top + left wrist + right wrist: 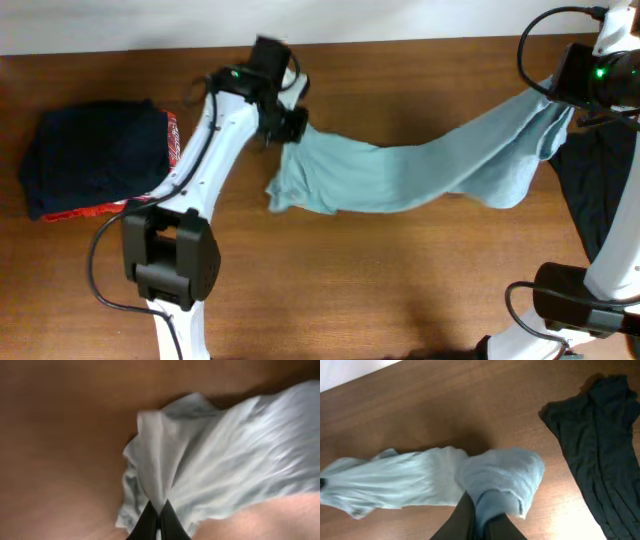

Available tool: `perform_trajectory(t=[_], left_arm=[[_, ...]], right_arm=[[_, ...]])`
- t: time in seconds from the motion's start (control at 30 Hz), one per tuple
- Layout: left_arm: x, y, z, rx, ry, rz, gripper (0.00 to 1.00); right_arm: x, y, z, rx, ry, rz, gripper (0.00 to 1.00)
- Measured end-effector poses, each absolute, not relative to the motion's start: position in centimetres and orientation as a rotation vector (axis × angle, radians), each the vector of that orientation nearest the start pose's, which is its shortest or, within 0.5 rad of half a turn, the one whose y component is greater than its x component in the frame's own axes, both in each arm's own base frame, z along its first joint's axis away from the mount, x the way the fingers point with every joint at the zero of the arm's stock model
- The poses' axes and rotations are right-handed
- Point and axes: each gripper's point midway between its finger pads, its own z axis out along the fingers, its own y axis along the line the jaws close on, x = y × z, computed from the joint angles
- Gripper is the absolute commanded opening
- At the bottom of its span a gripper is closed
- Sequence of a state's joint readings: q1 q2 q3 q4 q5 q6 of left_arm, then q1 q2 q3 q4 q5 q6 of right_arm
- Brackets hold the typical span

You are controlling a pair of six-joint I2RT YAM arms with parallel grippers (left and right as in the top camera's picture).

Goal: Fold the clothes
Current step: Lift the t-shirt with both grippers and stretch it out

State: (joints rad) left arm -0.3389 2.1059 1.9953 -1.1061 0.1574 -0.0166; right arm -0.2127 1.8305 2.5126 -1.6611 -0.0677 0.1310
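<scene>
Spreading step, it seems: T-shirt (400,170) stretched across the overhead frame's upper middle over the desk (400,290), left end effector (290,125) and right end effector (565,90) each clamped on one end; next, probably lay it flat.

Left arm (215,130) stretched forward, left fingers (150,522) pinching T-shirt (400,170); right arm (615,250) raised, right fingers (462,520) clamping T-shirt.
</scene>
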Motion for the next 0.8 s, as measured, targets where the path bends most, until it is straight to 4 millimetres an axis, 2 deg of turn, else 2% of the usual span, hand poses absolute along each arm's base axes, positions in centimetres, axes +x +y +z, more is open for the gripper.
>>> perform_trajectory(t=[0.1,0.13,0.33,0.43,0.53,0.67,0.8], left_arm=[[46.5,-18.0,19.4,0.464,2.682,-0.225,0.01],[47.0,-17.5,21.6,0.447,2.640,-0.182,0.01],[48.0,-15.2,30.1,0.366,2.457,-0.033,0.01],[48.2,-13.8,32.9,0.314,2.384,0.052,0.01],[48.2,-12.1,34.2,0.267,2.355,0.133,0.01],[48.8,-9.4,34.5,0.199,2.355,0.192,0.01],[49.1,-6.9,35.6,0.135,2.327,0.221,0.01]], right_arm=[[37.1,-6.9,36.5,0.412,2.516,0.046,0.04],[37.1,-7.0,36.5,0.413,2.516,0.044,0.04],[37.0,-7.4,36.5,0.423,2.519,0.016,0.04],[36.9,-7.8,36.5,0.440,2.516,0.011,0.04],[36.4,-9.8,36.5,0.510,2.503,0.004,0.04],[35.8,-12.9,36.8,0.592,2.459,0.034,0.04],[36.1,-13.8,37.6,0.558,2.407,0.133,0.04]])
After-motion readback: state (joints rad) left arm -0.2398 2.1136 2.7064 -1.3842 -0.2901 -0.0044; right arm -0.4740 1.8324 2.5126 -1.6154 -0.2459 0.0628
